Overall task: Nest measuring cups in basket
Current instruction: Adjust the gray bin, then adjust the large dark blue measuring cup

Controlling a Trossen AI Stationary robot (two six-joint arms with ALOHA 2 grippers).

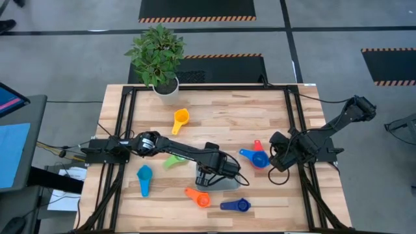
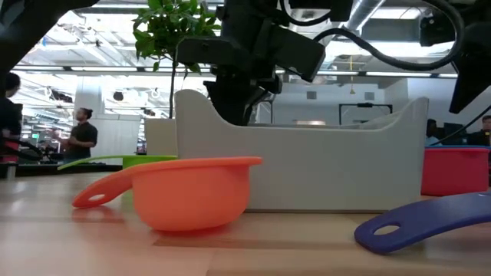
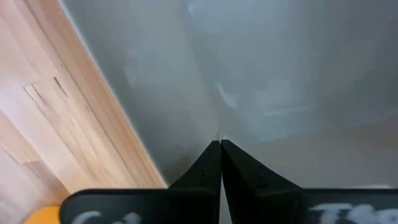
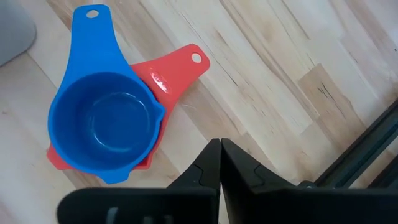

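Two end effectors closed, left end effector [image 1: 209,174] inside basket [image 1: 227,184], right end effector [image 1: 278,161] beside nested blue cup [image 4: 104,129].

Both grippers' fingers [image 3: 211,163] [image 4: 211,163] together.

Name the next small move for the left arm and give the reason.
Probably lift the left gripper out of the basket toward the orange cup nearby. Its fingers are shut on nothing above the bare basket floor, while the cups lie out on the table. The right gripper waits beside the blue cup.
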